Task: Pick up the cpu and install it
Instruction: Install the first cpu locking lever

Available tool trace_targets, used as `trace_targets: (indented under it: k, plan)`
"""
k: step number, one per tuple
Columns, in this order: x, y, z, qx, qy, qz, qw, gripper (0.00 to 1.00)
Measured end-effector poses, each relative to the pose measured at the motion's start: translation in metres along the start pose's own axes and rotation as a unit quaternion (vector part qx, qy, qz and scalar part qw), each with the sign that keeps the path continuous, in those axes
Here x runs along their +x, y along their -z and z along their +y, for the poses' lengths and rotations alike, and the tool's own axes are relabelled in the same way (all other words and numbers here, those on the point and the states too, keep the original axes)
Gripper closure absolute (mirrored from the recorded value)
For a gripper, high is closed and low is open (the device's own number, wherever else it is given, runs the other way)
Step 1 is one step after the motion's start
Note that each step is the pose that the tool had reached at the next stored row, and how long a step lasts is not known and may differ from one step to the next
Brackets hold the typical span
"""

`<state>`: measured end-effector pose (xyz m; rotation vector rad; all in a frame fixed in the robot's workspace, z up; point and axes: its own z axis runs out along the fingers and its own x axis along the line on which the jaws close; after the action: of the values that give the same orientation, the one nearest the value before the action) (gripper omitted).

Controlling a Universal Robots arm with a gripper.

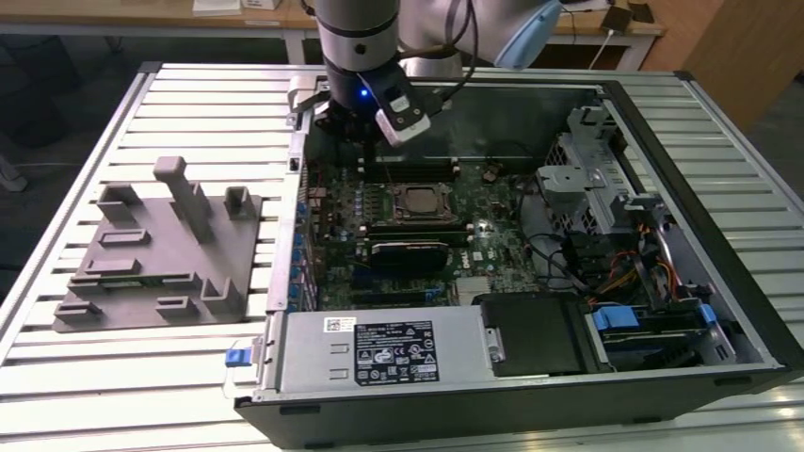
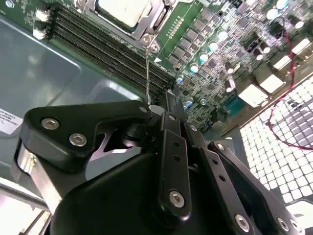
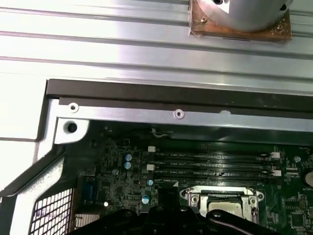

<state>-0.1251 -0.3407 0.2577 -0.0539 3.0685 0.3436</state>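
CPU [image 2: 122,10] seen seated in socket [image 2: 159,17]; claw [image 2: 170,100] is shut and empty; raised lever [image 2: 147,73] could be snagged, unseating it.

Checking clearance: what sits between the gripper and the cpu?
In the second wrist view, dark memory slots and a thin metal rod lie between the gripper and the cpu.

Green motherboard [image 1: 500,240]; pale silver-beige cpu [image 2: 124,11]; grey fixture [image 1: 157,259].
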Motion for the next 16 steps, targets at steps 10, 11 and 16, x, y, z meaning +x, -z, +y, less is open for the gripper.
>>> trace_targets:
  k: [10, 11, 16]
  plan:
    - [-0.0011, -0.0067, -0.0016, -0.0194, -0.001, -0.0003, 0.9998, 0.89]
    - [-0.0022, -0.0071, -0.0017, -0.0194, -0.001, -0.0002, 0.9998, 0.89]
    - [-0.0143, -0.0081, -0.0023, -0.0194, -0.001, 0.0008, 0.9998, 0.89]
